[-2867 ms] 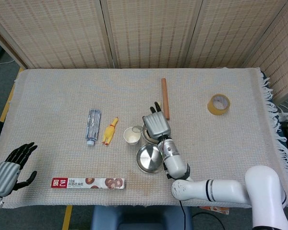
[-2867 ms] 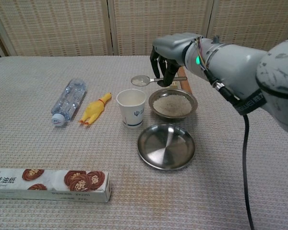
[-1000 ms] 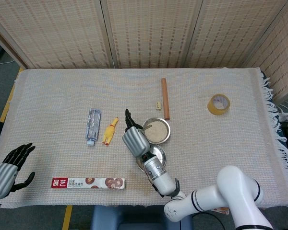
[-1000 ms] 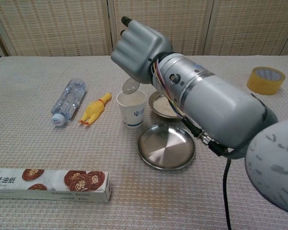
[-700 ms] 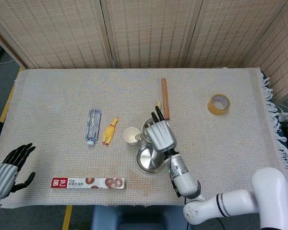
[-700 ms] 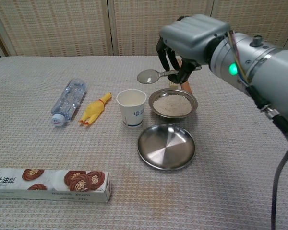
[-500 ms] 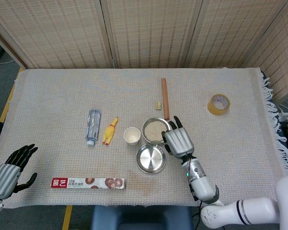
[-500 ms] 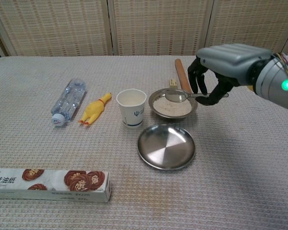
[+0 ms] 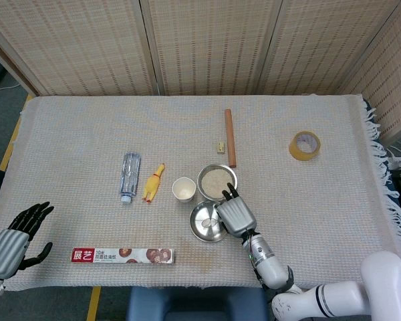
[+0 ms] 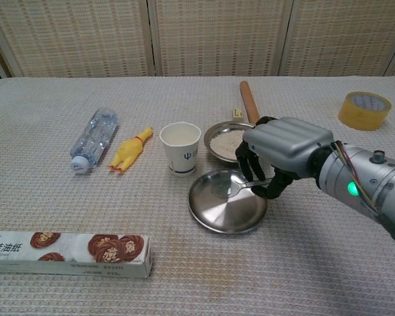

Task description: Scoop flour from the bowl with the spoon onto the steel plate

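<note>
My right hand (image 10: pixel 283 153) grips a metal spoon (image 10: pixel 232 190) by its handle. The spoon's bowl hangs just over the steel plate (image 10: pixel 228 214), near the plate's far side; I cannot tell whether it carries flour. The same hand (image 9: pixel 235 215) covers the plate's (image 9: pixel 206 223) right edge in the head view. Behind the plate stands the steel bowl of flour (image 10: pixel 225 139), also the bowl (image 9: pixel 217 179) in the head view. My left hand (image 9: pixel 13 238) hovers open off the table's front left corner, fingers spread, holding nothing.
A paper cup (image 10: pixel 180 147) stands left of the bowl. A yellow rubber chicken (image 10: pixel 130 150) and a plastic bottle (image 10: pixel 93 139) lie further left. A baking paper box (image 10: pixel 69 250) lies along the front edge. A wooden rolling pin (image 10: pixel 249 101) and a tape roll (image 10: pixel 364 108) sit behind.
My right hand has carried the spoon from over the flour bowl forward and down to the steel plate. The left hand has stayed put.
</note>
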Motion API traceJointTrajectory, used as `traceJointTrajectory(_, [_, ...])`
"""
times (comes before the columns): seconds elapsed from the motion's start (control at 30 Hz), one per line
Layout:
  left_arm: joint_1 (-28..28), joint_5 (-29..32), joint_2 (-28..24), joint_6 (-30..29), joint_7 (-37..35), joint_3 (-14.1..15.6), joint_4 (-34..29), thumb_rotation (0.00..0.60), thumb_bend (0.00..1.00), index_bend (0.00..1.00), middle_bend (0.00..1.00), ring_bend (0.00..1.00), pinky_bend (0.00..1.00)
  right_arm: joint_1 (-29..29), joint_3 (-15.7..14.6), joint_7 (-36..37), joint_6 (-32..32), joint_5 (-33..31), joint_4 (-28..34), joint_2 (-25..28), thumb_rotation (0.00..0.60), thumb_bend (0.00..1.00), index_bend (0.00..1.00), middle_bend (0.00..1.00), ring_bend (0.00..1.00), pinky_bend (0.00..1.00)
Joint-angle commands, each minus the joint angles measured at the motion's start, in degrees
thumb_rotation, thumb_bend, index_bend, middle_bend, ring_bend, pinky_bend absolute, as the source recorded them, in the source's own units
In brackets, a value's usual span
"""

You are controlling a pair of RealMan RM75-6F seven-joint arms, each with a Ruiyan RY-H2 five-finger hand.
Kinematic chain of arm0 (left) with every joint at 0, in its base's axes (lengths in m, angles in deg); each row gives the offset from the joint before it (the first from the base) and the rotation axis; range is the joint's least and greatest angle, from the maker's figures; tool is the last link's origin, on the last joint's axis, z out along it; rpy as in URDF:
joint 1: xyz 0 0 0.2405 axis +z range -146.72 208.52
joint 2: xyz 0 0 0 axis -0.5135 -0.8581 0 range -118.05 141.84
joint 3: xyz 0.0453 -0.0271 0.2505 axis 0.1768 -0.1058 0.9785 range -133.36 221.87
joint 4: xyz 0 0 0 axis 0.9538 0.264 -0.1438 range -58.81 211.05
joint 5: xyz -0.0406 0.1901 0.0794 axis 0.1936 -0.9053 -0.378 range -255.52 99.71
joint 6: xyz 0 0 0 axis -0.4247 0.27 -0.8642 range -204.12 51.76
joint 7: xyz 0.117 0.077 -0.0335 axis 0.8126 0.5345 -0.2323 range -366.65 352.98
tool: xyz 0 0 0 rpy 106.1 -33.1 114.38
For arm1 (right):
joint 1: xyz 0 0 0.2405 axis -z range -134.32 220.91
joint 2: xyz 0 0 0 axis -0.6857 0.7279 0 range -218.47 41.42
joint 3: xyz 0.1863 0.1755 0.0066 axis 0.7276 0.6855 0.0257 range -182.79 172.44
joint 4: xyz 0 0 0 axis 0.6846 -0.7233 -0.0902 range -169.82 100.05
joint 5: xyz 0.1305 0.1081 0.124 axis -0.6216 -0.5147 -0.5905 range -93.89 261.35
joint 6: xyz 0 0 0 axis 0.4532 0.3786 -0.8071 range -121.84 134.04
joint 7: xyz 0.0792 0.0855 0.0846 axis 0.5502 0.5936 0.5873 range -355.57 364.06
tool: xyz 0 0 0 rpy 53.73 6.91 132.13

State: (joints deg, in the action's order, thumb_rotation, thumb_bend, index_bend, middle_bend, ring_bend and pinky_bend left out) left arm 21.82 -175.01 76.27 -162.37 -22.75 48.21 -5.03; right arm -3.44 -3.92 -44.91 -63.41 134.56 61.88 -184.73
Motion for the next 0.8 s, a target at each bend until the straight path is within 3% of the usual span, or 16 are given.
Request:
traceJointTrajectory(0.03, [-0.1, 0.1, 0.0, 0.1, -0.1, 0.0, 0.0, 0.6, 0.41, 0.0, 0.0, 0.02, 0.12, 0.0, 0.2, -0.9, 0.2, 1.5, -2.5, -2.3, 0.6, 0.36, 0.84, 0.57, 0.14, 0.0])
traceJointTrajectory(0.23, [0.0, 0.0, -0.1, 0.0, -0.2, 0.0, 0.1, 0.6, 0.41, 0.0, 0.0, 0.02, 0.12, 0.1, 0.3, -1.3, 1.5, 2.5, -5.1, -4.4, 0.6, 0.35, 0.63, 0.49, 0.1, 0.0])
traceJointTrajectory(0.43, [0.0, 0.0, 0.0, 0.0, -0.5, 0.0, 0.4, 0.6, 0.41, 0.0, 0.0, 0.02, 0.12, 0.7, -0.1, -3.6, 1.6, 2.3, -4.6, -3.9, 0.6, 0.35, 0.3, 0.33, 0.05, 0.0])
traceJointTrajectory(0.7, [-0.1, 0.2, -0.2, 0.4, -0.1, 0.1, -0.3, 0.6, 0.41, 0.0, 0.0, 0.02, 0.13, 2.3, -0.2, -3.8, -0.3, 4.4, -1.7, -1.5, 0.6, 0.27, 0.18, 0.28, 0.03, 0.0])
traceJointTrajectory(0.8, [0.2, 0.1, -0.5, -0.3, -0.3, 0.1, -0.4, 0.6, 0.41, 0.0, 0.0, 0.03, 0.13, 4.6, -0.8, -2.6, -4.4, 7.7, 1.1, 1.1, 0.6, 0.27, 0.15, 0.26, 0.01, 0.0])
